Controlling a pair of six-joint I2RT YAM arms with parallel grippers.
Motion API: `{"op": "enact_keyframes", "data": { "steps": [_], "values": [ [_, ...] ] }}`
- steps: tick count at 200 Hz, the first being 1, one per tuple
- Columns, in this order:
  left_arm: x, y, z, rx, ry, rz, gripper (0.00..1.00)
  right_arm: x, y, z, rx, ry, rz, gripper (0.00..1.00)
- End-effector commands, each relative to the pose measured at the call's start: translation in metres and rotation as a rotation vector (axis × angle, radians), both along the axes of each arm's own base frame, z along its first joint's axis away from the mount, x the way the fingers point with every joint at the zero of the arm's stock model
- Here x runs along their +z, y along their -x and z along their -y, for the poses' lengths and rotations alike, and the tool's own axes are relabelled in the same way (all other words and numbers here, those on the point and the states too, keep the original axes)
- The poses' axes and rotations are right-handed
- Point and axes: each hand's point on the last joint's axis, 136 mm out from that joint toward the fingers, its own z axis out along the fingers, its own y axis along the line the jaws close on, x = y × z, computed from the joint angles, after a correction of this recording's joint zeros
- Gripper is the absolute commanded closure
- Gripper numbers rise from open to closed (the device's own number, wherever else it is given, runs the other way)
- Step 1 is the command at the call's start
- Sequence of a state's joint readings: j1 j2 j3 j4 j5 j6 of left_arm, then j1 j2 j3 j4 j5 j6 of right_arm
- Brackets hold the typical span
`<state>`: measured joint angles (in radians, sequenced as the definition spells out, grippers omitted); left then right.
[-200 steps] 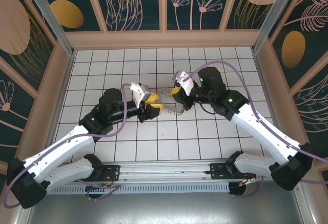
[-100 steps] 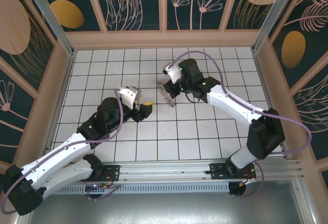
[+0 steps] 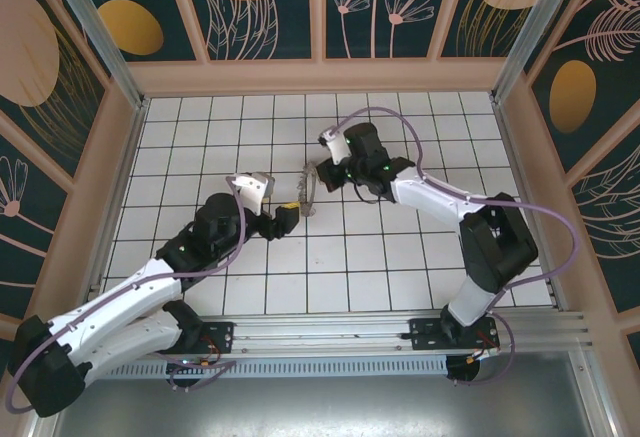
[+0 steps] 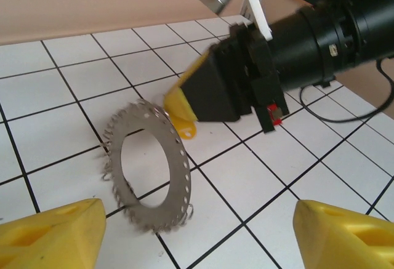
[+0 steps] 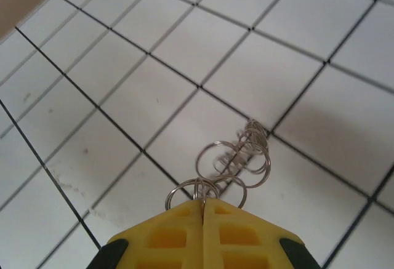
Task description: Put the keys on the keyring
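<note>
The keyring [image 4: 180, 170] is a flat grey ring with small holes, fringed with little wire loops. It is held on edge above the white tiles, near the middle of the floor [image 3: 306, 193]. My right gripper [image 3: 322, 175] is shut on its upper rim, and its yellow fingers [image 4: 182, 104] pinch that rim from behind. In the right wrist view the wire loops [image 5: 252, 138] hang just beyond the shut right gripper [image 5: 203, 202]. My left gripper [image 3: 285, 217] is open just left of the ring. Nothing lies between its yellow fingertips [image 4: 52, 232]. The keys are out of view.
Tan walls [image 3: 120, 157] box in the tiled floor on three sides. The right arm's purple cable [image 3: 400, 122] loops over the far tiles. A metal rail [image 3: 320, 332] carrying both arm bases runs along the near edge.
The left gripper has let go of the keyring, opened wide and drawn back a little. The right arm has carried the ring away to the left and holds it on edge.
</note>
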<state>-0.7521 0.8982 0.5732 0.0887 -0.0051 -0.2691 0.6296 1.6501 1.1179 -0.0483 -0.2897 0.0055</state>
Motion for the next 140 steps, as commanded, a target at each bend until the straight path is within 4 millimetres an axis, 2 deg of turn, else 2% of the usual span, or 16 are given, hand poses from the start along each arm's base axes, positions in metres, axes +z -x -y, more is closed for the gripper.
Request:
{"op": "enact_keyframes", "data": {
  "steps": [1,48,73,94,117,140],
  "values": [
    [0.016,-0.003,0.010,-0.022,0.060,0.021,0.17,0.002,0.012,0.013,-0.037,-0.057,-0.023,1.00],
    [0.011,-0.008,0.020,-0.041,0.063,0.006,0.10,-0.033,0.039,0.052,-0.109,-0.029,-0.098,1.00],
    [0.011,-0.011,0.023,-0.043,0.061,0.010,0.07,-0.059,0.052,0.074,-0.158,0.020,-0.145,1.00],
    [0.011,-0.014,0.026,-0.044,0.057,0.009,0.05,-0.070,0.059,0.087,-0.193,0.033,-0.170,0.89],
    [0.013,-0.016,0.029,-0.047,0.063,0.007,0.04,-0.066,0.061,0.095,-0.228,0.034,-0.152,0.77],
    [0.017,-0.024,0.023,0.005,0.053,0.017,0.02,-0.042,0.056,0.104,-0.272,0.019,-0.067,0.61]
  ]
}}
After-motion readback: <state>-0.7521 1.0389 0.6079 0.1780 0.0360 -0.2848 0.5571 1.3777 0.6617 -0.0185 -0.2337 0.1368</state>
